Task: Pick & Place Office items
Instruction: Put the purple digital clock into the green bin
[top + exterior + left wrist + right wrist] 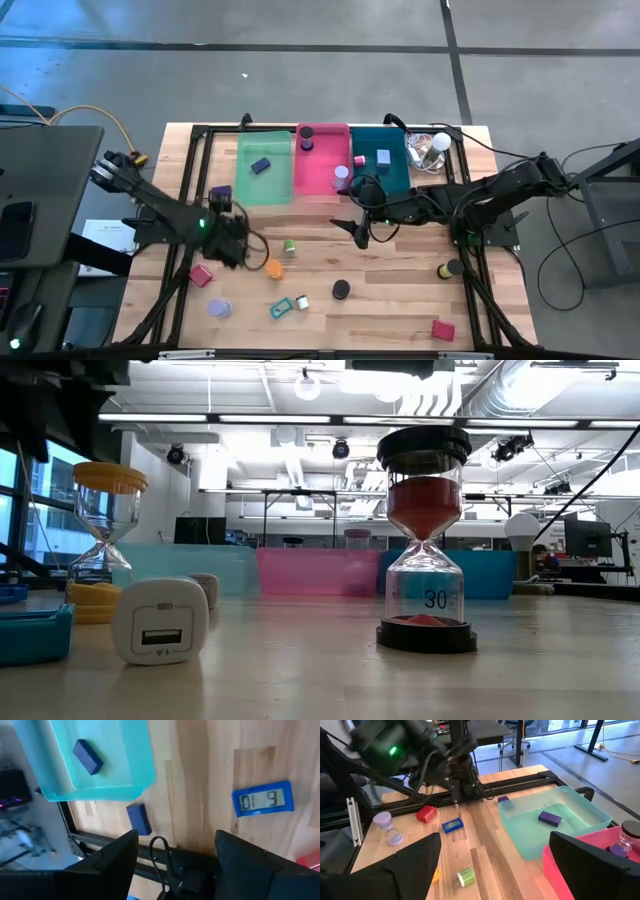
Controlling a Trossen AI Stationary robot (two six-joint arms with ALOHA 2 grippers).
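Though mostly strewn over the bare wood well in front of the green tray (250, 186), partly sorted already, with one blue block (261, 166) lying inside that tray. Just outside the tray's left front corner, a second small blue block (138, 819), flat on the wood and close to the black frame rail (100, 840). Farther out from the tray, all apart from one another: blue digital clock (263, 800), red block (426, 813), purple hourglass (387, 822), green cylinder (289, 245), orange piece (274, 268), black cylinder (342, 289), teal clip (281, 308).

Left gripper (175, 855) hovering just in front of the tray's left corner, fingers spread, nothing between them — only a loop of black cable (159, 845) hanging across the gap. Right gripper (495, 870) off to the right of the green tray, in front of the pink tray (320, 176) and teal tray (395, 140), fingers released wide, empty.

Seen low across the table, well in front of the green tray: black-capped hourglass (425, 540) with red sand, yellow-capped hourglass (105, 530), white USB plug (160, 622) — blocking only small parts of the trays behind.
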